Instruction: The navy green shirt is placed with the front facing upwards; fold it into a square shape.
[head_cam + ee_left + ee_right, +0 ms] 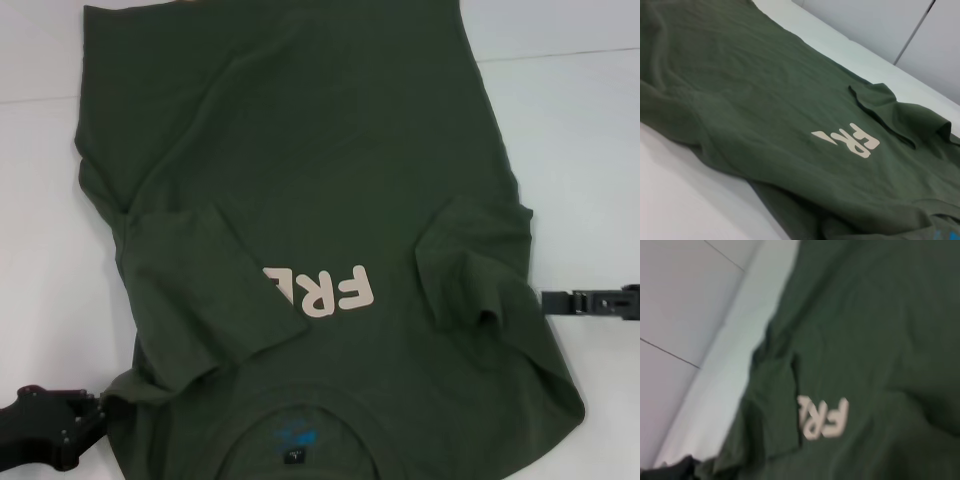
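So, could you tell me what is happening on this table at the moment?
The robot is partway through folding the navy green shirt, which lies front up on the white table. Both sleeves are already folded in over the chest, the left one covering part of the pale lettering. The left tool sits at the shirt's near left corner; the right tool is beside its right edge.

Left hand (95,408): black, low at the near left corner of the navy green shirt (320,150), its tip touching the cloth edge beside the folded-in sleeve; whether it grips the cloth cannot be told.

Right hand (552,301): black, lying level, just off the shirt's right edge beside the right sleeve, tip pointing toward the cloth.
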Motion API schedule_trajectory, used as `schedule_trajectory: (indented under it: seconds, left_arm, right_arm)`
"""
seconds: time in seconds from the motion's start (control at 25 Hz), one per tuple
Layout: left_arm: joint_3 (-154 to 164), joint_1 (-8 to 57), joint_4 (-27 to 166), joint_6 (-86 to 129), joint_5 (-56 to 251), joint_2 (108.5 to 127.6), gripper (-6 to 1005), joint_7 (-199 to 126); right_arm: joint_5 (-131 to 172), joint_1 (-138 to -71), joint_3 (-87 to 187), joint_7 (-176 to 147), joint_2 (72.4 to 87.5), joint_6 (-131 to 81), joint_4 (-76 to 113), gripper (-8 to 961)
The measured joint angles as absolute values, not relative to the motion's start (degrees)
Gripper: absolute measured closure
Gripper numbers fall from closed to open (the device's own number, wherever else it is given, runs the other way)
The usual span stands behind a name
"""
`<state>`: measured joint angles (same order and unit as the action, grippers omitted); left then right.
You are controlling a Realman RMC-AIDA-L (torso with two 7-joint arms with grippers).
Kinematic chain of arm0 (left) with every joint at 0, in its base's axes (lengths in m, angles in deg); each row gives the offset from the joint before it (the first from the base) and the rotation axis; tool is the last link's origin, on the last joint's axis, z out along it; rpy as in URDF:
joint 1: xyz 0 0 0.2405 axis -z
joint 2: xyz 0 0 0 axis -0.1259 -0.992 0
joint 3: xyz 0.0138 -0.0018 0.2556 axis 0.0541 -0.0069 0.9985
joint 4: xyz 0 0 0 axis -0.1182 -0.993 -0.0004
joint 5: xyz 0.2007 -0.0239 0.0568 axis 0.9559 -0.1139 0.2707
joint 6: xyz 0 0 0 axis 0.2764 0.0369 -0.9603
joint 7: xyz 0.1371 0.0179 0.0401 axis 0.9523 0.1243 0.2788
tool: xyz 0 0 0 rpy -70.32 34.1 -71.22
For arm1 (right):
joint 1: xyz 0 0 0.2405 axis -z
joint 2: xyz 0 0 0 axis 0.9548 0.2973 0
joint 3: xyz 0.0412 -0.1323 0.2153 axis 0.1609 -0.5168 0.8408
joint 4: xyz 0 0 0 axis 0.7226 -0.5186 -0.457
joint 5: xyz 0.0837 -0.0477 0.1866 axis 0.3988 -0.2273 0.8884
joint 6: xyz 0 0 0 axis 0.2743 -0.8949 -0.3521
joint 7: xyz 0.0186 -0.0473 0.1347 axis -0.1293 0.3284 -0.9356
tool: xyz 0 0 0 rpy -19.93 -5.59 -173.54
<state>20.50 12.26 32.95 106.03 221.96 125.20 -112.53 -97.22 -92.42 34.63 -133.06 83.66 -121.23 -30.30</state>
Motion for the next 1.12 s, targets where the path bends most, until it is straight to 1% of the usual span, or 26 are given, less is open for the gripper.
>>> schedule_trajectory:
  seconds: [0.2,0.4,0.64,1.12]
  left_arm:
    - [20.6,13.4,32.9,106.1,222.1,125.36,964,-112.7]
    - [20.6,13.8,33.0,105.9,221.9,125.38,964,-112.7]
    - [20.5,13.8,33.0,105.8,221.9,125.36,965,-113.2]
    - [20.3,14.0,33.0,105.4,221.9,125.15,963,-113.3]
  right_arm:
    - [-103.6,-93.2,34.5,-139.6,83.48,-124.3,-34.9,241]
    - [-107.3,-93.4,34.5,-141.6,83.83,-125.7,-36.8,241]
    - [-110.7,-93.5,34.2,-143.6,83.44,-126.9,-38.8,241]
    - [-112.5,-95.5,25.4,-151.0,84.21,-126.7,-44.4,241]
